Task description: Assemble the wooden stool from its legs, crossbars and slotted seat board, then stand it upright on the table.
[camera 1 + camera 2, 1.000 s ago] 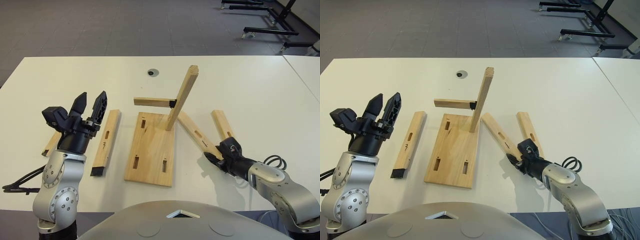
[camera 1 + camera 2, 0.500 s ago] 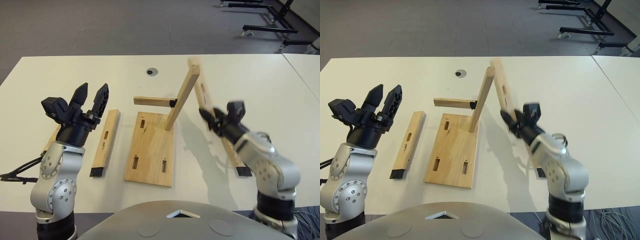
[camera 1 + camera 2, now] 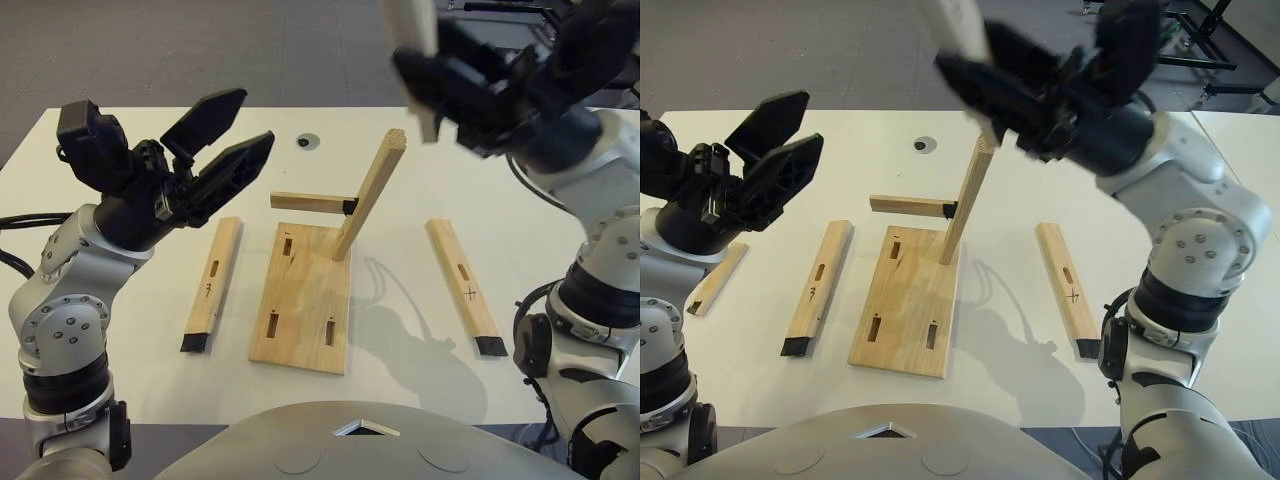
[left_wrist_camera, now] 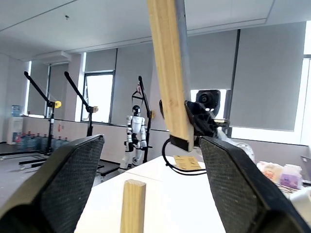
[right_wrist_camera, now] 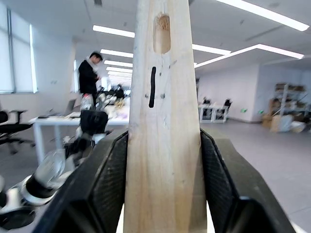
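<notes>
The slotted seat board [image 3: 300,300] lies flat at mid-table. One leg [image 3: 368,195] stands tilted in it, with a crossbar [image 3: 308,203] sticking out to the left. High above that leg, my right gripper [image 3: 425,70] is shut on another wooden leg [image 5: 164,121], held between its dark fingers [image 5: 109,194]. Left of the board and raised off the table, my left gripper [image 3: 255,118] is open and holds nothing; it points toward the centre. The left wrist view shows the held leg [image 4: 167,73] above the standing leg's top [image 4: 133,208].
A loose leg [image 3: 211,283] lies left of the board and another [image 3: 464,285] to its right. A short wooden piece [image 3: 715,279] lies near the table's left edge. A round cable hole [image 3: 303,141] sits at the back. Black stands [image 3: 1185,55] are on the floor beyond.
My right arm has lifted a leg from the table right of the board to high above the standing leg. My left gripper has risen and swung toward the centre, still open.
</notes>
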`<control>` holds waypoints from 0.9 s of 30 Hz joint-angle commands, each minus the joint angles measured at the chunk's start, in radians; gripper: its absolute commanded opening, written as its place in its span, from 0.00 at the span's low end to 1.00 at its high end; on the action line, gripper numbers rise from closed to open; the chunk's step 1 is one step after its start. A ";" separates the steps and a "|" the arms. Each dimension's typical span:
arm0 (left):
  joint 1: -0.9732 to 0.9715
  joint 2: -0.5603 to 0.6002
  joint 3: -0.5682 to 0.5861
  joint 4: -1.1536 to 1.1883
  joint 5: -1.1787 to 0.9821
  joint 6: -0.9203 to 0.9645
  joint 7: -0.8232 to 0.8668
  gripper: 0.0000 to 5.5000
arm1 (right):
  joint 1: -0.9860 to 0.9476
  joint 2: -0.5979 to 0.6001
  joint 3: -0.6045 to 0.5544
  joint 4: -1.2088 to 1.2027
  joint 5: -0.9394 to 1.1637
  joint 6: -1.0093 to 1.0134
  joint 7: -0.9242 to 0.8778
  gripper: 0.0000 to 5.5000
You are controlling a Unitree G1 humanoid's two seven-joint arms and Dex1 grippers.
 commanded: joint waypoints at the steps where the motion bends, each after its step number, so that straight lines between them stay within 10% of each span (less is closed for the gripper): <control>1: -0.079 -0.007 -0.059 0.000 -0.003 0.032 0.045 0.65 | 0.070 -0.019 0.112 -0.042 -0.080 -0.051 0.084 0.37; 27: -0.134 -0.005 -0.096 -0.026 -0.166 0.058 -0.013 0.54 | 0.219 -0.050 0.188 0.050 0.025 -0.041 0.293 0.37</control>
